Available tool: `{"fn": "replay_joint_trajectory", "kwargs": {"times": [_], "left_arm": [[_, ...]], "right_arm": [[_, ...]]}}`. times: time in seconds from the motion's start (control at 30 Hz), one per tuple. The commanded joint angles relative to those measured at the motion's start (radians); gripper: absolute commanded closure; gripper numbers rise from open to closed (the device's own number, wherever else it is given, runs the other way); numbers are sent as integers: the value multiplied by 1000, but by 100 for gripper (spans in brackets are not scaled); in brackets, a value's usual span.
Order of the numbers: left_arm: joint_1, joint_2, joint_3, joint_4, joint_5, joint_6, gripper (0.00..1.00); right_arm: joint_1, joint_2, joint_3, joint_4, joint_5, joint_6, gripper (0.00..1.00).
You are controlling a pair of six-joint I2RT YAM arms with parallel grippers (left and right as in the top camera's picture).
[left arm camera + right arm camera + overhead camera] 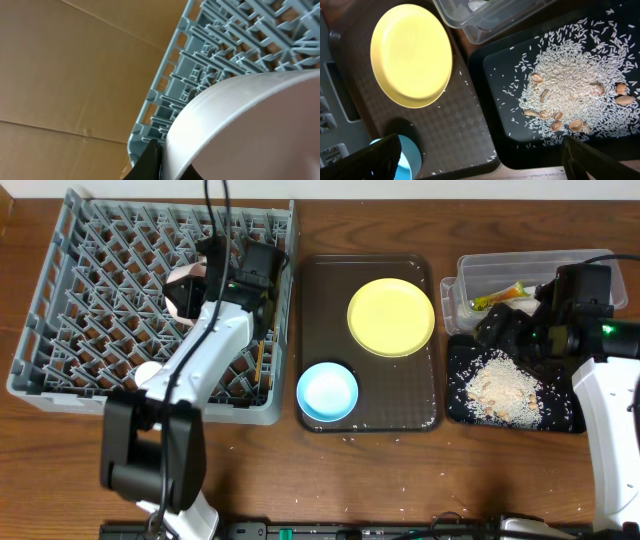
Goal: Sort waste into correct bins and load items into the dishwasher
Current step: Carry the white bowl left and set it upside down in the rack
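- The left gripper [207, 272] is closed on the rim of the white bowl [184, 290], which it holds tilted over the rack [60, 330]. In the wrist view the bowl fills the lower right of the frame; only one dark finger [150, 161] shows (the other is behind the bowl).
- A thin wooden stick [258, 360] stands in the rack near the arm, and a small white round thing [147, 372] is half hidden beneath it.
- The right gripper [480, 141] has its fingers spread wide and holds nothing. It hovers over the black tray [495, 65]; only the fingertips show.
- Rice grains with some nut shells [570, 85] lie heaped in the black tray.
- The clear tub [470, 272] holds a sachet [500, 294] and is partly covered by the right arm.
- The yellow plate [390, 317] and the blue bowl [327, 392] sit apart on the brown tray [400, 395].
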Motion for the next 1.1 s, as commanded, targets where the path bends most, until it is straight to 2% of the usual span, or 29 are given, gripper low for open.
{"fn": "replay_joint_trajectory", "kwargs": {"times": [0.0, 0.47, 0.53, 0.6, 0.63, 0.67, 0.7, 1.07], "left_arm": [[2, 60, -3, 15, -116, -3, 92], [-114, 116, -3, 14, -86, -3, 91], [-123, 116, -3, 13, -68, -3, 85], [-130, 116, -3, 7, -43, -3, 70], [-137, 115, -3, -2, -17, -3, 53], [-142, 114, -3, -10, 7, -3, 45], [-149, 109, -3, -20, 43, -3, 41], [-222, -35, 0, -50, 477, -22, 38]], "right_arm": [[-5, 8, 3, -2, -8, -14, 1], [-5, 8, 3, -2, -8, -14, 1], [-5, 8, 3, -2, -8, -14, 1], [-5, 8, 3, -2, -8, -14, 1], [-5, 8, 3, -2, -8, -14, 1], [-5, 8, 3, -2, -8, -14, 1], [-5, 8, 3, -2, -8, -14, 1], [-5, 8, 3, -2, -8, -14, 1]]}}
